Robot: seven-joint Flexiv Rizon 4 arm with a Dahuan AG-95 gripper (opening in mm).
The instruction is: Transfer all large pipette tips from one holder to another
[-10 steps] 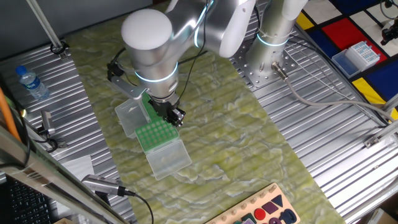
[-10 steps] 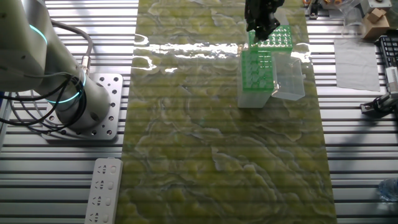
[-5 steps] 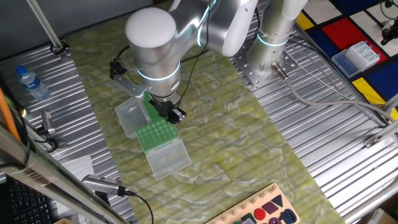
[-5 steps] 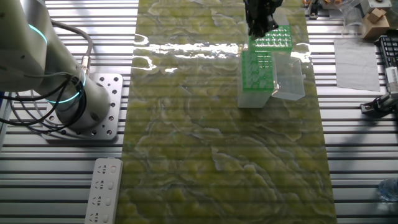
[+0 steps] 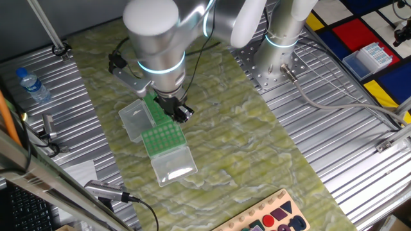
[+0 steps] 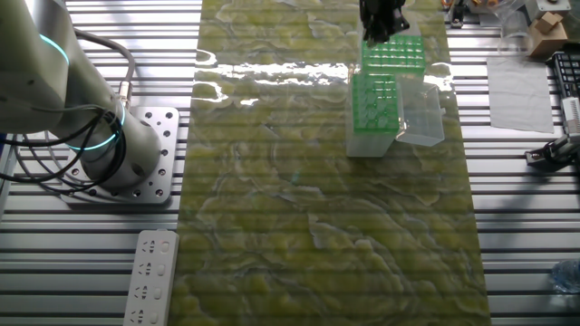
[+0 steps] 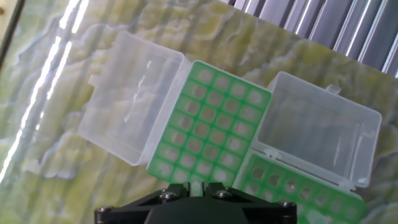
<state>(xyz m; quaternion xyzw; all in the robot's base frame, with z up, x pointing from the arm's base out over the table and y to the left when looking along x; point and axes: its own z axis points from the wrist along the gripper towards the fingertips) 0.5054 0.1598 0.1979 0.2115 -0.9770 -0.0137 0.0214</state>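
The jaws (image 7: 198, 188) are sitting close together around a single whitish pipette tip (image 7: 196, 186), which is showing between them at the bottom edge of the hand view; whether they are pressing on it firmly cannot be told. The arm (image 5: 157, 38) is hanging over two green racks lying side by side on a green marbled mat (image 5: 244, 135) covering the tabletop (image 5: 334, 147). In the hand view, the nearer green rack (image 7: 208, 127) is showing rows of pale round wells, with its clear hinged lid (image 7: 134, 96) lying open flat to its left; the second green rack (image 7: 298, 190) is touching it at the lower right, with its own clear lid (image 7: 320, 130) lying open above it. In the other fixed view, the dark jaws (image 6: 381, 20) are hovering just above the farther rack (image 6: 393, 56), while the closer rack (image 6: 373, 113) is standing just beside it; a water bottle (image 5: 32, 85) is lying well apart at the right edge.
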